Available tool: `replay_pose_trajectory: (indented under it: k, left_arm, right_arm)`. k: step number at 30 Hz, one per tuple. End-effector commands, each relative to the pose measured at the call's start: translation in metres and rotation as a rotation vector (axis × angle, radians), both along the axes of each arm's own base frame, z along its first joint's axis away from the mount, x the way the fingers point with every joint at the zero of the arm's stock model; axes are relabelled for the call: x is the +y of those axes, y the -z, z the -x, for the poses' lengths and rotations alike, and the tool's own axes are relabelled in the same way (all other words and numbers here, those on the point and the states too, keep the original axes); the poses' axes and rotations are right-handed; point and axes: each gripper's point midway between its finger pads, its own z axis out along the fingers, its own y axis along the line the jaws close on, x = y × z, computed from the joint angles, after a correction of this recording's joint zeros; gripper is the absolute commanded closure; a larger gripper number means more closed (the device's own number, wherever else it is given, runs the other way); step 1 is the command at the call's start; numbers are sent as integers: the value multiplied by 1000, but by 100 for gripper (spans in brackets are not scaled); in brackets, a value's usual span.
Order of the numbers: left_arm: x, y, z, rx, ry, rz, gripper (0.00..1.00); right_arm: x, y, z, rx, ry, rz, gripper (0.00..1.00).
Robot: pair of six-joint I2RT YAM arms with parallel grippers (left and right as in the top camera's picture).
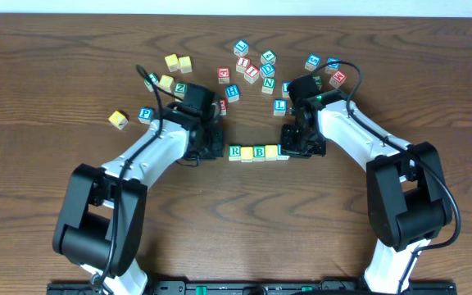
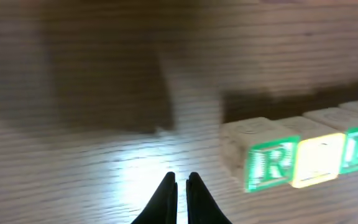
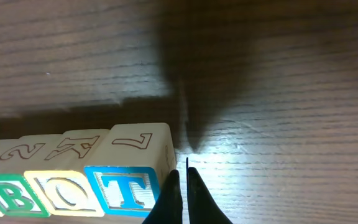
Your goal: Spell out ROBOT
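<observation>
1. Stretching under everything is a dark wooden table (image 1: 47,41), matte and finely grained, with a bright glare patch below each wrist camera.
2. About twenty loose blocks (image 1: 232,92) lie scattered across the far side. They are small pale-wood cubes with faces framed in yellow, blue, green or red.
3. On the left, the left gripper (image 2: 181,186) has two slim, black, tapered fingers drawn nearly together. Only a sliver shows between them, and they grip nothing over bare wood.
4. Just to its right, clear of the fingers, sits the R block (image 2: 267,167), whose letter has a green border.
5. It starts the row of blocks (image 1: 259,152) — five cubes touching side by side, reading R, O, B, O, T in green, yellow, green, yellow and blue. The row lies mid-table, between the two grippers.
6. At the row's right end is the T block (image 3: 127,188), blue-framed, with an outlined letter on its far side face.
7. Just beside that block's right edge is the right gripper (image 3: 182,180), its fingers narrow and holding nothing — whether one finger touches the cube cannot be told.
</observation>
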Motion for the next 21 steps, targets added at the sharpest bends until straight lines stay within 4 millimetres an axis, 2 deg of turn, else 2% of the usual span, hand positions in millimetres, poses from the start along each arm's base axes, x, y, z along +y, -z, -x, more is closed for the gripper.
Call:
replay_pose_trajectory:
  k: [1, 4, 6, 10, 21]
  left_arm:
    - [-14, 7, 6, 4, 55, 6, 92]
    - [-16, 10, 7, 8, 60, 5, 92]
    - [-16, 10, 7, 8, 60, 5, 92]
    - [-16, 10, 6, 6, 60, 6, 92]
    - [-25, 5, -14, -81, 61, 40, 92]
  right_arm:
    - [10, 3, 4, 12, -23, -31, 99]
    - [17, 3, 5, 2, -41, -35, 99]
    - [32, 1, 4, -17, -61, -69, 99]
    - [38, 1, 4, -27, -67, -73, 99]
    - [50, -4, -23, -132, -32, -123, 99]
